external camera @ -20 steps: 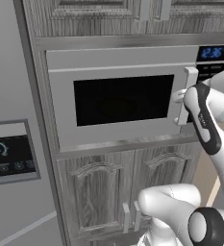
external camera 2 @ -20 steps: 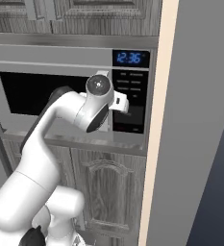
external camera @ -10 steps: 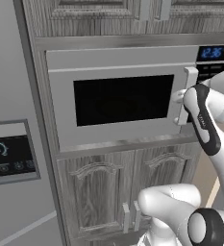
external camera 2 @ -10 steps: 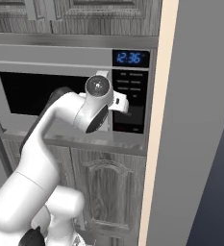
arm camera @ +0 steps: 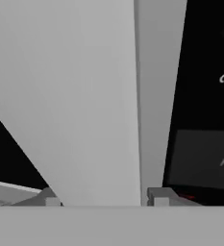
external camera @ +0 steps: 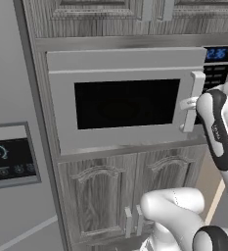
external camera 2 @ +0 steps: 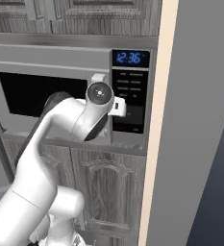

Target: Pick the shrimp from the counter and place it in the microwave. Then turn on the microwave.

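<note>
The microwave (external camera: 125, 105) sat built into grey wood cabinetry, door slightly ajar, its black window (external camera: 126, 103) dark with nothing discernible behind it. The pale vertical handle (external camera: 193, 101) ran down the right edge of the door, and the black keypad (external camera 2: 130, 105) stood just right of it, topped by a blue display (external camera 2: 131, 58). The arm reached up from below and ended at the door's right edge, with the pincer (external camera: 188, 103) level with the middle of the handle. In the hand view the two pale grey fingers (arm camera: 162, 196) stood apart, one on each side of the handle (arm camera: 96, 105), which ran up between them as a broad pale bar; the keypad (arm camera: 207, 110) lay beside it. The pincer was partly closed around the handle, though contact of the fingers with the bar could not be confirmed from these views. In the right base view the wrist covered the lower part of the handle, and a tan upright panel (external camera 2: 154, 144) bordered the keypad on its right. Two cabinet doors (external camera: 130, 196) hung below the microwave. To the left, a grey panel with a small dial screen (external camera: 10, 156) was set into a plain grey front. The shrimp could not be located.
</note>
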